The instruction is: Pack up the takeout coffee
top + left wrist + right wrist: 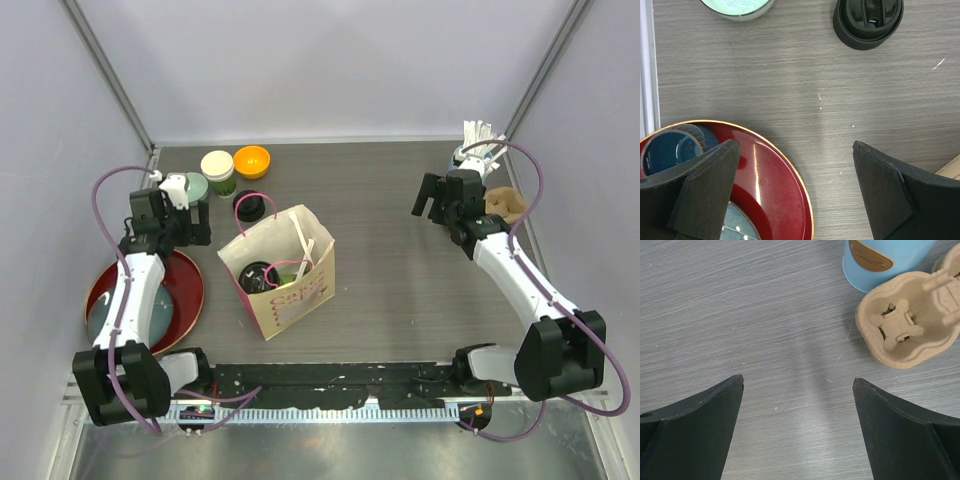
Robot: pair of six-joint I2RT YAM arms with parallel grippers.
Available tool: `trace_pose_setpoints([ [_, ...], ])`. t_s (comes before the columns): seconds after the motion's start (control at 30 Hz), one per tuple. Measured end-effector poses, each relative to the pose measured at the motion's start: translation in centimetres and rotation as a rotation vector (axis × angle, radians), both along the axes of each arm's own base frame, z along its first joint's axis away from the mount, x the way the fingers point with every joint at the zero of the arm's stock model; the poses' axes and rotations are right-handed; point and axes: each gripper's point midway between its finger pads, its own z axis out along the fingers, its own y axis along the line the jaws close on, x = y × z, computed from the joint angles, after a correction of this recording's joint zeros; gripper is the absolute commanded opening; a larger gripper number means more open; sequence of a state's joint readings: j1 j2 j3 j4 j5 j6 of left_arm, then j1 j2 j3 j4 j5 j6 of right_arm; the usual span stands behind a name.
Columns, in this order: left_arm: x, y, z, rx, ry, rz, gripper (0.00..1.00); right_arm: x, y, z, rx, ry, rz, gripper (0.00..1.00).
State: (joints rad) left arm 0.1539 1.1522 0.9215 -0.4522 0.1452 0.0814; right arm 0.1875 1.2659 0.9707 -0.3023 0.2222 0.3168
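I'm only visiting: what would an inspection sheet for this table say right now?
Surface: grey wood-grain table, a few specks.
Job's things: one lidded cup in the paper bag; open green cup and loose black lid on the table.
Clutter: orange dish, red tray, blue straw cup, cardboard carrier.
Grippers: left gripper and right gripper open, empty.
Cables: purple loops on both arms.
Surroundings: white walls, metal frame.

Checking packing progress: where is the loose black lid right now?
Top view: the black lid lies on the table, left of centre, between the paper bag and the uncapped green cup.
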Motion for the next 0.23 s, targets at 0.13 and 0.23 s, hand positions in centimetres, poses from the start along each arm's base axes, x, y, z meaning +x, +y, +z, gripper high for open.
trace_pose_setpoints([
  [0.13,0.11,-0.30,-0.71,-0.010,-0.007,-0.015,1.00,0.38,-0.25,0.25,-0.005,-0.029,-0.015,0.96],
  [0.23,0.42,-0.39,-0.94,-0.013,-0.025,-0.022,1.00,0.64,-0.41,0.20,-0.007,-0.047,-0.026,0.96],
])
